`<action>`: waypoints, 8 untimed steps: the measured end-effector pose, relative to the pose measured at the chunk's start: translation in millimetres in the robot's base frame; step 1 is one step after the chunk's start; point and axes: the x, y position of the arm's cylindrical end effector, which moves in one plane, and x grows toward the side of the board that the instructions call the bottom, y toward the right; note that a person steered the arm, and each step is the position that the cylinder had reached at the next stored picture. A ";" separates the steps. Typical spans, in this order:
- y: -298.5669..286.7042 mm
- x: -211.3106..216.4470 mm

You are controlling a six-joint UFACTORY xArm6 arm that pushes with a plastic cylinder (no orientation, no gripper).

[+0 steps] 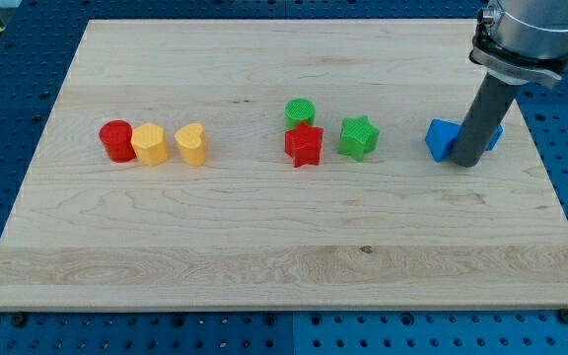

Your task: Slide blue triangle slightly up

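The blue triangle (pixel 442 139) lies on the wooden board (pixel 284 256) at the view's right. A second blue block (pixel 494 135) peeks out just to its right, mostly hidden behind the rod. My tip (pixel 466 162) rests on the board at the triangle's lower right edge, touching or nearly touching it, between the two blue blocks.
A green star (pixel 359 137), a red star (pixel 304 145) and a green cylinder (pixel 300 111) cluster at the centre. A red cylinder (pixel 117 141), a yellow block (pixel 150 145) and a yellow heart (pixel 191 144) line up at the left. The board's right edge is near the rod.
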 end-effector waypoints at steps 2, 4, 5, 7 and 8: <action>-6.8 -31.7; -6.8 -60.6; -7.3 -87.8; -38.4 -87.5; -38.4 -86.4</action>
